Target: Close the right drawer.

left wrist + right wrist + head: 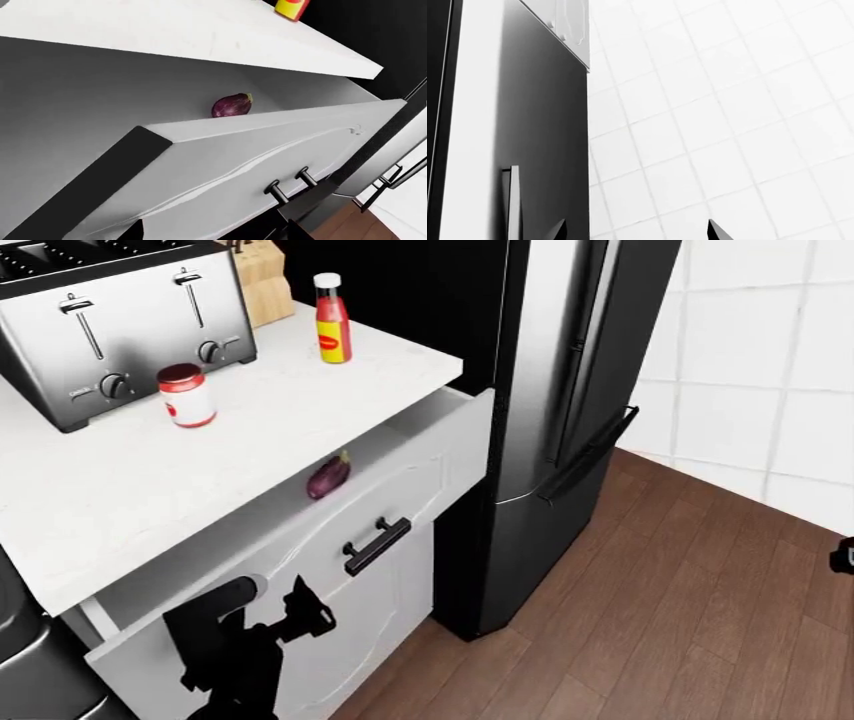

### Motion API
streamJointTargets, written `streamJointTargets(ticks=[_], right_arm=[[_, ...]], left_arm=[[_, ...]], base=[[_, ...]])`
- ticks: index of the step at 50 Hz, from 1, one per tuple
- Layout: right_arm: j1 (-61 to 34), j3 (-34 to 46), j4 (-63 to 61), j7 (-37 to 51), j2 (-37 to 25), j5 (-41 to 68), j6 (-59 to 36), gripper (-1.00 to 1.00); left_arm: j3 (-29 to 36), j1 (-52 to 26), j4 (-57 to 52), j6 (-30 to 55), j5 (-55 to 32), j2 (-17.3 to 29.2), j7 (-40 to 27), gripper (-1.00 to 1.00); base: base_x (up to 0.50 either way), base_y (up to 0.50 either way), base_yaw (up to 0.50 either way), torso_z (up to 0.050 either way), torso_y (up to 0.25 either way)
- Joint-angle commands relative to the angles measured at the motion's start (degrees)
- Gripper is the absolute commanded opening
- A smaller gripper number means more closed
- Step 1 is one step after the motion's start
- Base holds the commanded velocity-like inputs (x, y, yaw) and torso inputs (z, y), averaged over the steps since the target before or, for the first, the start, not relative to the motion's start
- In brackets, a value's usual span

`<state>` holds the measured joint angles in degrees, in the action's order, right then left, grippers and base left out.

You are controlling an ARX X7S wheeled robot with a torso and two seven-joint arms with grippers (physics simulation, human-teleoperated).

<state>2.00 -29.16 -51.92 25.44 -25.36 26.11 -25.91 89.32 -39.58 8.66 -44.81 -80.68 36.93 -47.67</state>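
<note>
My black left gripper, spread I can't tell, nears the wide white open drawer; off-centre shove could skew it.

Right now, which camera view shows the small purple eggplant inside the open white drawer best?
The left wrist view: the small purple eggplant appears large, lying in the open white drawer. The head view shows it smaller; the right wrist view shows none.

The countertop overhangs the right drawer, hiding most of its inside, and the front panel covers the lower part of the eggplant. The left gripper shows only as a dark shape, its jaws unreadable. In the right wrist view, only two fingertips clear the picture's edge.
</note>
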Motion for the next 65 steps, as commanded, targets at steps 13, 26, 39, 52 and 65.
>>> streamJointTargets(ticks=[13, 26, 39, 52, 65], right_arm=[[-0.24, 1.45, 0.28, 0.69, -0.58, -0.58, -0.38, 1.0], [-0.57, 1.9, -0.15, 1.28, -1.01, -0.32, -1.12, 1.0], [-0.15, 2.29, 1.37, 0.62, -0.9, -1.01, 0.59, 1.0], [-0.38, 2.58, 0.26, 1.5, -1.31, -0.43, -0.76, 1.0], [-0.6, 3.27, 0.86, 1.58, -1.53, -0.64, -0.55, 1.0]], left_arm=[[-2.9, 0.16, 3.2, -0.48, -3.6, 3.46, -2.02, 1.0], [-2.87, -0.55, 5.42, 1.49, -3.57, 3.78, -0.08, 1.0], [-2.84, -1.0, 8.89, 3.56, -4.23, 2.98, 3.28, 1.0], [-3.01, -1.66, 10.99, 5.02, -4.28, 2.63, 4.24, 1.0], [-3.64, -0.92, 15.85, 5.6, -5.4, 1.2, 6.87, 1.0]], base=[[0.0, 0.0, 0.0, 0.0, 0.0], [0.0, 0.0, 0.0, 0.0, 0.0], [0.0, 0.0, 0.0, 0.0, 0.0], [0.0, 0.0, 0.0, 0.0, 0.0], [0.0, 0.0, 0.0, 0.0, 0.0]])
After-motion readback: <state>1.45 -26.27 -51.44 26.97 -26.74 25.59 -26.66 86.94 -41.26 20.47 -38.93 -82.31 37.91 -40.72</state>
